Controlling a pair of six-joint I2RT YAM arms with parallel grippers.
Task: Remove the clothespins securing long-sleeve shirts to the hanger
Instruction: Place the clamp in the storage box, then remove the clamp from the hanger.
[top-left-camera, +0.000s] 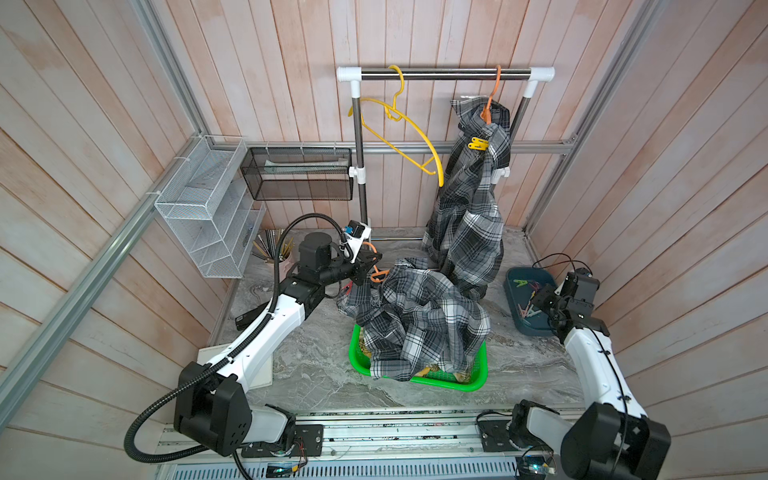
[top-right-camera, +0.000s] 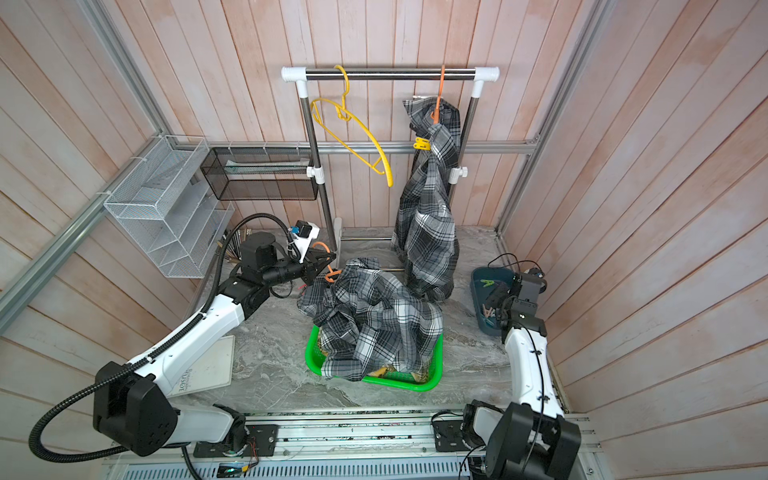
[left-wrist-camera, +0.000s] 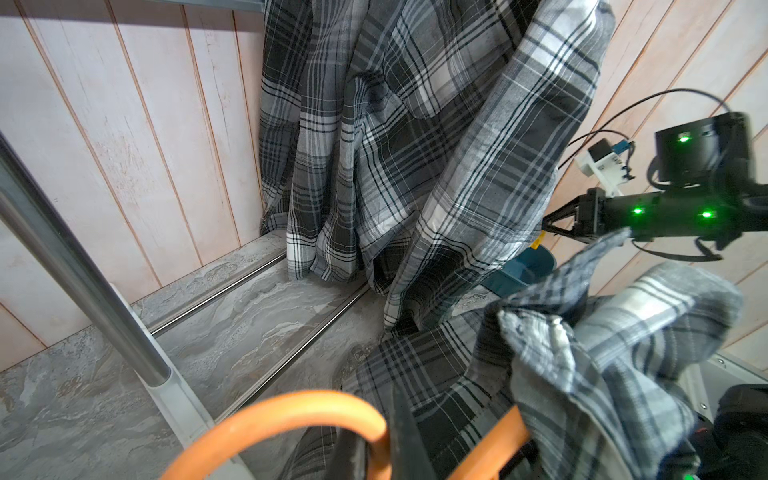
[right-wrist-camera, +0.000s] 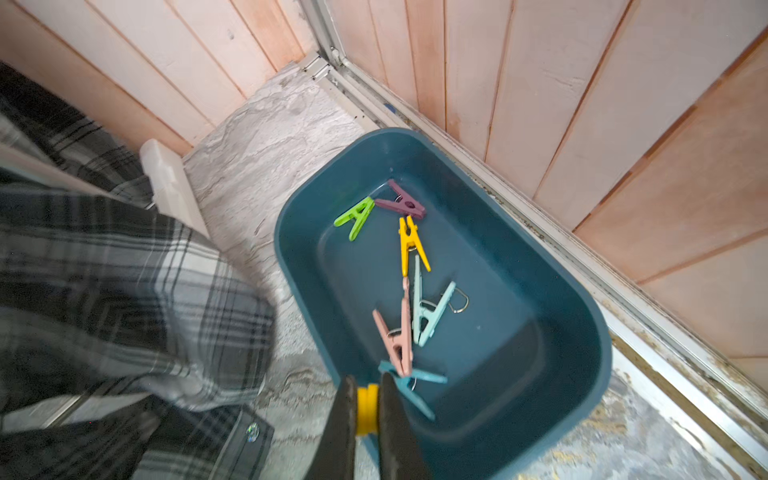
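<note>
My left gripper (top-left-camera: 372, 266) is shut on the hook of an orange hanger (left-wrist-camera: 291, 411). That hanger's grey plaid long-sleeve shirt (top-left-camera: 419, 320) lies heaped over a green basket (top-left-camera: 473, 384). A second grey plaid shirt (top-left-camera: 469, 216) hangs from another orange hanger (top-left-camera: 494, 91) on the rail, pinned by a yellow clothespin (top-left-camera: 478, 143). My right gripper (right-wrist-camera: 368, 388) is shut on a yellow clothespin (right-wrist-camera: 367, 409) over the near rim of a dark teal bin (right-wrist-camera: 561, 332), which holds several loose clothespins (right-wrist-camera: 399, 336).
An empty yellow hanger (top-left-camera: 409, 124) dangles from the steel rail (top-left-camera: 444, 75). White (top-left-camera: 208, 208) and black (top-left-camera: 297, 172) mesh racks hang on the back left wall above a pencil cup (top-left-camera: 274, 249). Yellow fabric (top-left-camera: 432, 370) shows under the heaped shirt.
</note>
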